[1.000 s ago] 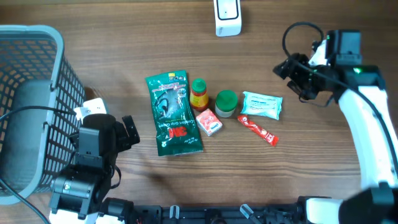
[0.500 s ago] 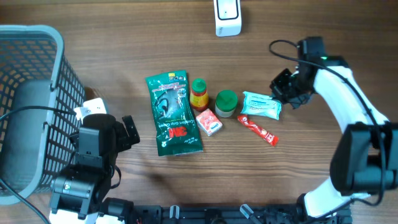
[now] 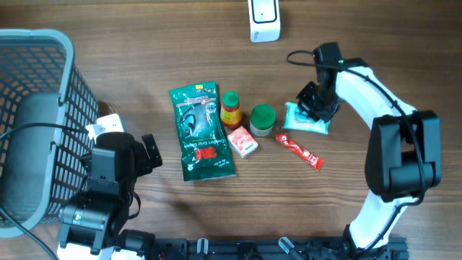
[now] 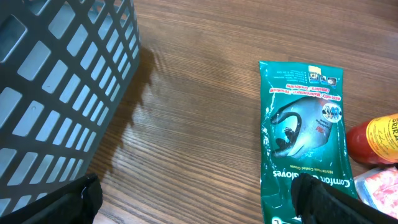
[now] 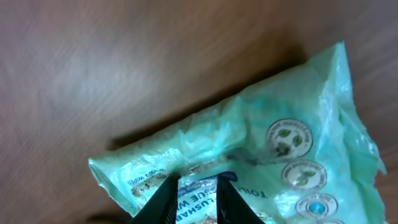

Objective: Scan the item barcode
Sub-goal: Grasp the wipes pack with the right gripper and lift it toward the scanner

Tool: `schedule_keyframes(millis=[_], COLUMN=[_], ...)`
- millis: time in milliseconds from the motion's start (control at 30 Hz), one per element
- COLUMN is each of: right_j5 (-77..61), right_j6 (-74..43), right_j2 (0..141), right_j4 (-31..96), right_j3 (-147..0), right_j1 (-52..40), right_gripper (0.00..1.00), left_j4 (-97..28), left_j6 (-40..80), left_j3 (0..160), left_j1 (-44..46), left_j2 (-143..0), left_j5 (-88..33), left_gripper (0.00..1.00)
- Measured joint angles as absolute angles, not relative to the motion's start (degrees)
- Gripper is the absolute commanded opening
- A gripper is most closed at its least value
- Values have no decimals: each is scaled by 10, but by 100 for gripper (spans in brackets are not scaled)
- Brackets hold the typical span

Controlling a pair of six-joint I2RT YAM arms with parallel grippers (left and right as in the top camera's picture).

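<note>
mint-green film, crinkled and soft: the pack of wipes lies flat on the table, right of centre, and it looks like the item chosen for scanning. the right gripper is down on its upper part. in the right wrist view its jaws stand narrow, and the fingertips press into the film beside the printed label and are still closing on it. the pack shows no lift; it lies on the wood with its shadow tight under it.

the step in hand looks like the pick-up: the grip is still closing and the raise is not yet done. no barcode shows on the face in view, so it is probably on the underside or hidden by the wrinkles. the next move calls for a steady lift, since a pinch on loose film can slip or let the pack sag. then comes a carry up the table to the white device at the far edge, likely the scanner, with the pack turned so the code faces it.

just left of the pack stands a green-lidded jar, and a red sachet lies just below. further left are a small bottle, a pink box and a green glove packet. the left gripper waits near the basket, jaws wide with nothing in them.
</note>
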State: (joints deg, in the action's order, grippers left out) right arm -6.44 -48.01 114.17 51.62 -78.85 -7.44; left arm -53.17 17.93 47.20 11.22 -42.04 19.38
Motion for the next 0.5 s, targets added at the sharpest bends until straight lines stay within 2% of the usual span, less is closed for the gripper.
schedule_keyframes(millis=[133, 267, 367, 500], right_j5=[-19, -12, -13, -25], right_j6=[-421, -448, -470, -484], right_j2=[1144, 1116, 1111, 1110], right_j4=[618, 687, 685, 652], right_j3=[-874, -903, -886, -792], right_j1=[-45, -47, -48, -52], right_gripper=[4, 4, 4, 5], left_j4=[-532, -532, -532, -532], left_j6=[179, 179, 179, 179], left_j3=[472, 472, 472, 472], left_j1=[112, 112, 112, 112], left_j2=[-420, -420, -420, -420], left_j5=[194, 194, 194, 194], left_gripper=[100, 100, 100, 100])
